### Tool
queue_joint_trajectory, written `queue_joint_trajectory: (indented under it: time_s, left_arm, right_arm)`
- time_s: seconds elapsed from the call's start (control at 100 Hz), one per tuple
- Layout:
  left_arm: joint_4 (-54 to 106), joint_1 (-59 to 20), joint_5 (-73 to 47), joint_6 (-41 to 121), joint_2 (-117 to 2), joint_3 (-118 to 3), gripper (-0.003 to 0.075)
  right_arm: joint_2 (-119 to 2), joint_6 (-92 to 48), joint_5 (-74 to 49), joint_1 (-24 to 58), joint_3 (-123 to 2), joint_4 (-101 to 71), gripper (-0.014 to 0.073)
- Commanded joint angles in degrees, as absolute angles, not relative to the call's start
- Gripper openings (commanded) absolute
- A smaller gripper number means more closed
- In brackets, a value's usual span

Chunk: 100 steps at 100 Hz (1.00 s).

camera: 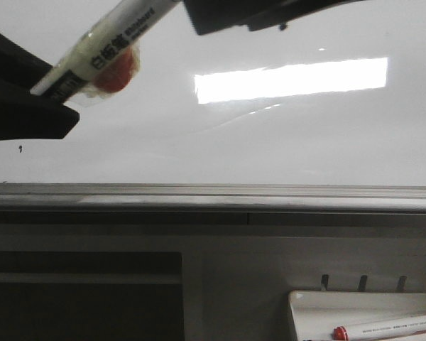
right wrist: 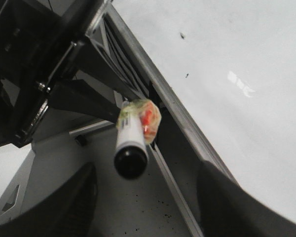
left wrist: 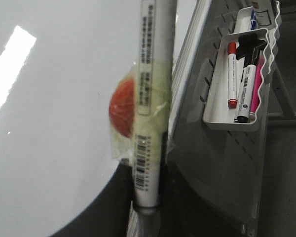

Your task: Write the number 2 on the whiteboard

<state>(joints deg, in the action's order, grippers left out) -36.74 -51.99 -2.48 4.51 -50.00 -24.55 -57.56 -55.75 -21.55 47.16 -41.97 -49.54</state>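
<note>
A white marker (camera: 103, 53) is pinched in the left gripper (camera: 39, 99), held up in front of the whiteboard (camera: 220, 142) and slanting up to the right, away from the gripper. A red blob under yellowish tape (camera: 112, 74) is strapped to the marker's barrel. The right gripper (right wrist: 143, 207) hangs just beyond the marker's black end (right wrist: 130, 160); its dark fingers (right wrist: 64, 207) are spread wide with that end between them. The whiteboard is glossy white with a bright rectangular reflection and a grey rail (camera: 213, 195) along its lower edge. No number 2 shows on it; only a faint curved line near the reflection and a few tiny dark specks (camera: 20, 148) can be seen. Below the rail, to the right, a small white tray (left wrist: 237, 69) holds spare markers, one with red caps (left wrist: 232, 74). Judged from here, the main risk is the marker slipping or twisting in the pinch once its tip presses on the board, because the taped lump makes the barrel uneven. The black end may also be a cap, which would leave no ink. The barrel carries Chinese characters reading 白板笔, small Latin lettering too blurred to read, and a barcode (left wrist: 140, 168).
</note>
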Motion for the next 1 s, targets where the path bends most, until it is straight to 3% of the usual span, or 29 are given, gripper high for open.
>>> queue_joint_trajectory:
  time_s: [0.0,0.37,0.62,0.99]
  left_arm:
    - [-36.93,-52.50,0.00,4.13,-49.36,-25.81,-0.0020]
    - [-36.93,-52.50,0.39,4.13,-53.37,-25.69,-0.0020]
    - [-36.48,-52.50,3.76,4.13,-54.37,-25.69,-0.0020]
    - [-33.30,-52.50,4.28,4.13,-54.25,-25.79,-0.0020]
  right_arm:
    - [-58.78,-56.73,-18.37,48.58,-45.49,-51.04,0.0397]
    - [-63.19,-57.31,-18.54,50.31,-47.18,-51.13,0.0396]
    - [-63.42,-57.31,-18.75,50.31,-47.18,-51.13,0.0294]
    - [-64.06,-57.31,-18.87,50.11,-47.18,-51.03,0.0294]
